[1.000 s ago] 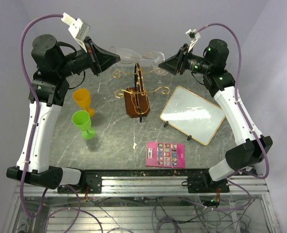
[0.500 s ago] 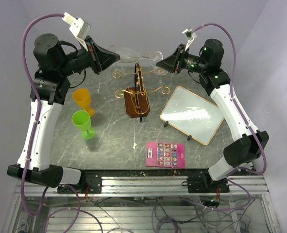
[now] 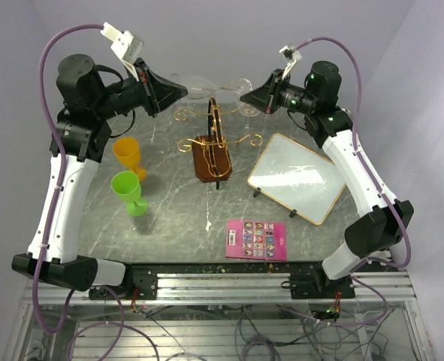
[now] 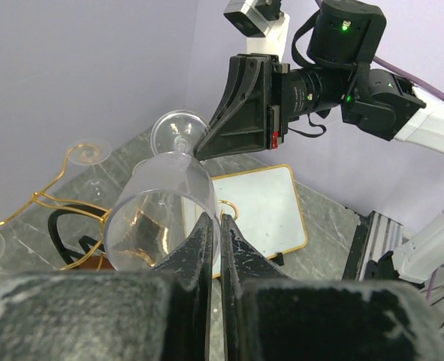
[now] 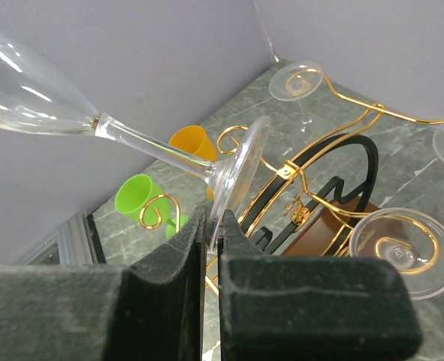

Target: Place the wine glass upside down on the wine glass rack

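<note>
Clear wine glass held on its side between both grippers, above the wine glass rack.

Left gripper has its jaws drawn to a narrow gap, pinching the rim of the bowl. Right gripper is just as narrow, nipping the edge of the foot, so the stem runs roughly level from one to the other. The glass is in the air over the far end of the rack; whether it touches the gold wire cannot be told. Hung glasses sit with their feet in the scroll arms. An orange cup and a green cup stand left of the rack, a whiteboard to its right, and a pink card lies nearer the arm bases.
</note>
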Motion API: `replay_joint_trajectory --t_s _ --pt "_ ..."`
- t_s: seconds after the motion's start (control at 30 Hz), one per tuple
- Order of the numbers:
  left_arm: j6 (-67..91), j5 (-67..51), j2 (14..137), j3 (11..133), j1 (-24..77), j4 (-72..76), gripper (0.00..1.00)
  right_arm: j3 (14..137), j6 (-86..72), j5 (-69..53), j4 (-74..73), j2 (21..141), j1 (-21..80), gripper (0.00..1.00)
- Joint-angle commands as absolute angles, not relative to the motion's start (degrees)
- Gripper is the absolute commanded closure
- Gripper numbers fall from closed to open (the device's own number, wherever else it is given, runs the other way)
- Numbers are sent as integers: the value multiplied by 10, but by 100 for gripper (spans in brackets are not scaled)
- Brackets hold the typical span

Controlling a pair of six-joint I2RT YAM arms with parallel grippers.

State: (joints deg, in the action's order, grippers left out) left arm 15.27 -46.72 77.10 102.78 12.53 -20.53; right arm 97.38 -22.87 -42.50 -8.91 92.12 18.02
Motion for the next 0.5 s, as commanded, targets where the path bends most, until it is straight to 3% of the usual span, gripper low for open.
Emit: replay_joint_trajectory --t_s 0.0,0.13,0.27,0.47 --pt "154 -462 754 1014 124 -171 84 986 -206 -405 -92 907 181 100" --pt "158 -462 743 991 123 -161 69 979 -196 -384 -99 895 172 100" --pt "147 -463 726 975 121 -170 46 971 -190 -365 -102 880 152 100" --pt "78 -442 695 969 114 -236 22 984 -109 -307 -138 853 134 100"
